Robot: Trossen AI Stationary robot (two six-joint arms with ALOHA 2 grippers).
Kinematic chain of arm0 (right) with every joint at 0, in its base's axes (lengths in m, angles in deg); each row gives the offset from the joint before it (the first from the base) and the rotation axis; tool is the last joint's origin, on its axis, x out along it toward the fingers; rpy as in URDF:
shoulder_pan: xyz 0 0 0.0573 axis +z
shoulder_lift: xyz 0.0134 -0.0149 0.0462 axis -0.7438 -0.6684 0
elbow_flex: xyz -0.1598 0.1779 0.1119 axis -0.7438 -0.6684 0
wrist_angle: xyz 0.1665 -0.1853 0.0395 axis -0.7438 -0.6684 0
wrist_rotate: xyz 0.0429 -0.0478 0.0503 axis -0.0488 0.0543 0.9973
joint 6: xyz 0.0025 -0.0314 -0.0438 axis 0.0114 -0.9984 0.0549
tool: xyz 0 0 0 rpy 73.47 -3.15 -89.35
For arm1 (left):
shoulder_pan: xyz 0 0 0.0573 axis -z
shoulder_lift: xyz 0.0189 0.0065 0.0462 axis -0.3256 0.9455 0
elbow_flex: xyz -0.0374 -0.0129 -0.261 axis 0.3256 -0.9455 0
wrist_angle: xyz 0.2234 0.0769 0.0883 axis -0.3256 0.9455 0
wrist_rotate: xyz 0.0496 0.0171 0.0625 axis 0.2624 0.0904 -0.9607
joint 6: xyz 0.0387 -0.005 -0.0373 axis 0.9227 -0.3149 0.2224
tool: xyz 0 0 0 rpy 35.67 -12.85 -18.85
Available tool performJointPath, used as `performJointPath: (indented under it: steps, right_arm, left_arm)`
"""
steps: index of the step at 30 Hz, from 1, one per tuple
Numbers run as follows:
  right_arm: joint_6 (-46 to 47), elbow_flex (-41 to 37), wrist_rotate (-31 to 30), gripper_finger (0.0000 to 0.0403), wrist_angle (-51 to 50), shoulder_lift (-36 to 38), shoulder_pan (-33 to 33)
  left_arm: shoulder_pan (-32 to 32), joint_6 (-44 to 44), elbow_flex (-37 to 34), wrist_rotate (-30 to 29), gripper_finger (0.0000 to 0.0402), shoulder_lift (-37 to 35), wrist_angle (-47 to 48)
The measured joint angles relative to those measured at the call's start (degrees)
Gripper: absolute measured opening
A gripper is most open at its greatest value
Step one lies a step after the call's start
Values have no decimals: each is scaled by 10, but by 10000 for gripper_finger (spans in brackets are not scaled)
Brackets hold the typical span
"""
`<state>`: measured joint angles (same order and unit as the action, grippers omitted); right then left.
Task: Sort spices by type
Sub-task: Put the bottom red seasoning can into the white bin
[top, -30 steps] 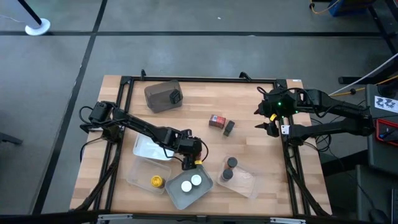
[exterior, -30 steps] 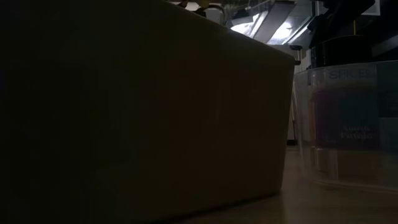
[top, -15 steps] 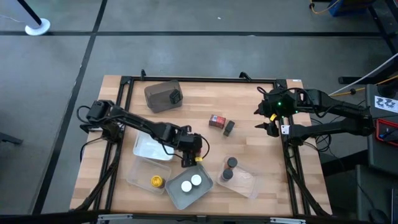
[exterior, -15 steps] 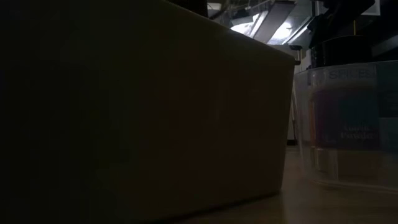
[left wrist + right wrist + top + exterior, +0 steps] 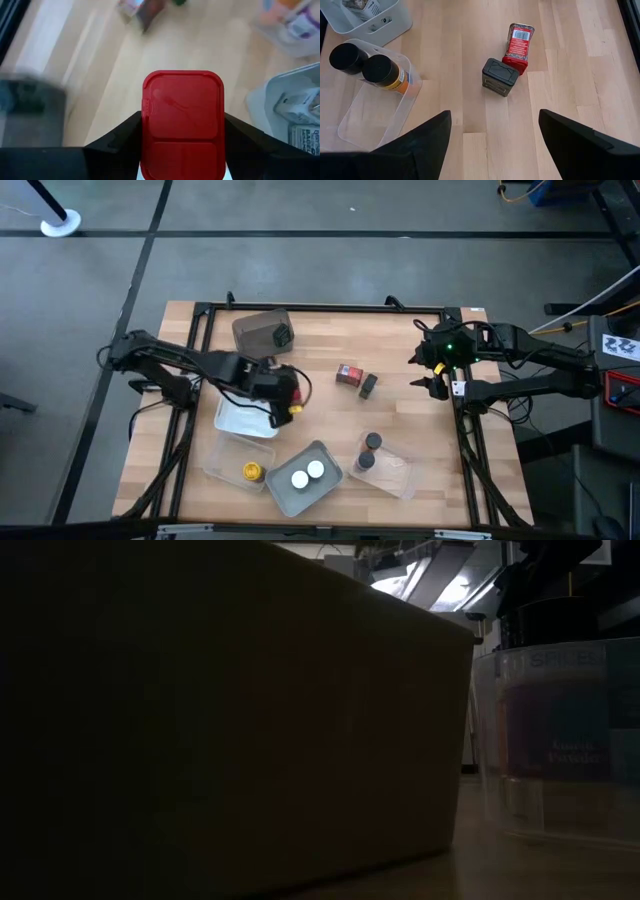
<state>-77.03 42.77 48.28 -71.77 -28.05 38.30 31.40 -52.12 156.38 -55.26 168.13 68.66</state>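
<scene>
Holding two dark-lidded jars [image 5: 365, 65]: clear tray [image 5: 370, 112].

From bench height a dark wall [image 5: 220, 720] blocks nearly everything, and a clear tray [image 5: 560, 740] runs off the edge. My left wrist camera sees the red box [image 5: 182, 125] cut off at its lower end, hiding the bench below; the trays [image 5: 295, 30] beyond are blurred.

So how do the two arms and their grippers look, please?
Both arms are dark, jointed links with black cables along them. The right arm shows a small green light and a white tag near its wrist. Each gripper has two broad black fingers, matte and tapering.
</scene>
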Motion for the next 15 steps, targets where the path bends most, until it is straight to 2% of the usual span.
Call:
performJointPath:
  steps: [7,15]
  right_arm:
    - [-1,0,0,301,0,0,0]
    - [-2,0,0,301,0,0,0]
  left_arm:
    - [36,-154,-11,-4,205,-21,123]
    - [96,-276,-98,-3,205,-21,72]
